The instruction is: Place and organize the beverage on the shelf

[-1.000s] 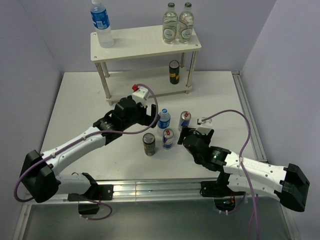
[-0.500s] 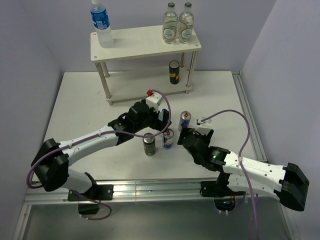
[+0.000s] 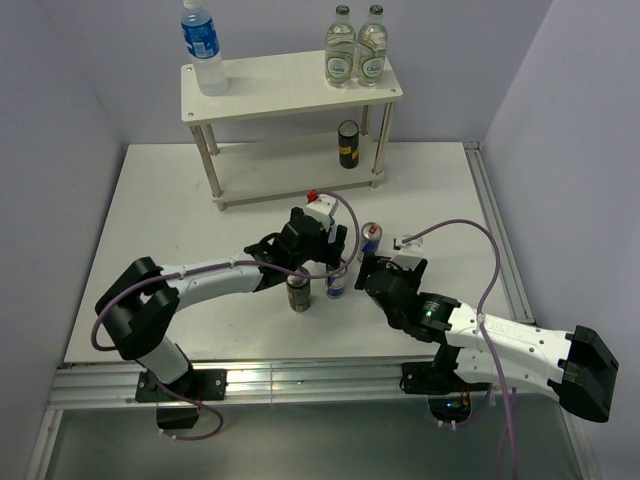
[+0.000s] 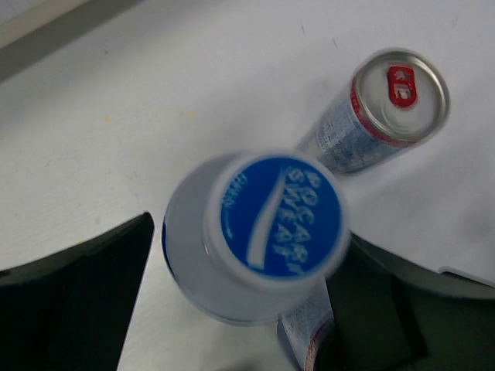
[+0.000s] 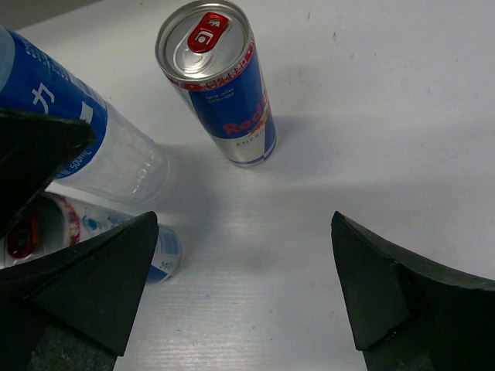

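Observation:
My left gripper [image 3: 325, 250] hangs over a blue-capped water bottle [image 4: 263, 232] standing on the table. Its open jaws straddle the bottle, with a gap showing on the left side. One blue-and-silver can [image 4: 379, 108] stands just beyond the bottle, and another [image 3: 337, 280] sits close beside it. A dark can [image 3: 298, 290] stands to the left of that one. My right gripper [image 5: 244, 224] is open over bare table, facing a blue-and-silver can [image 5: 224, 85]. On the white shelf [image 3: 290, 85], a second water bottle [image 3: 203, 50] stands top left and a dark can [image 3: 348, 144] is on the lower board.
Two green-capped clear bottles [image 3: 355, 50] stand on the shelf's top right. The cans and bottle crowd together between the two grippers. Purple walls close in the table on the left, back and right.
My left arm has swung right and forward, and its jaws now straddle the water bottle on the table. The right arm has not moved.

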Action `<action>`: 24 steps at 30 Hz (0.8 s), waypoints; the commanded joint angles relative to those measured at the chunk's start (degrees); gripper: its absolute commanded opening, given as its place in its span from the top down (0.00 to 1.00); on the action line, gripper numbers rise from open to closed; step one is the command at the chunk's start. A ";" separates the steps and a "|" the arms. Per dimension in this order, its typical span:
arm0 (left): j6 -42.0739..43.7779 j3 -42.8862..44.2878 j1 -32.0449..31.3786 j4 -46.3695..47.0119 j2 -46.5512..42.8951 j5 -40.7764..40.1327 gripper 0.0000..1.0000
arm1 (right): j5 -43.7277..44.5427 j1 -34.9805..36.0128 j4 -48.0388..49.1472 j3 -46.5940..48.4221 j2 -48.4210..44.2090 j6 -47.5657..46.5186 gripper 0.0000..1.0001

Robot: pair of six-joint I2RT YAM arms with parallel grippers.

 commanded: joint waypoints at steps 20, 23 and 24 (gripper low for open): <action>3.85 23.78 -1.63 -17.86 -8.03 -24.77 0.84 | 2.34 0.36 0.31 1.89 0.15 0.65 0.00; 7.55 33.62 0.56 -22.52 -7.24 -26.02 0.88 | 2.25 0.45 0.40 1.80 -0.20 0.56 0.00; 7.91 36.34 1.61 -23.83 -6.72 -25.49 0.89 | 2.25 0.45 0.49 1.71 -0.46 0.56 0.00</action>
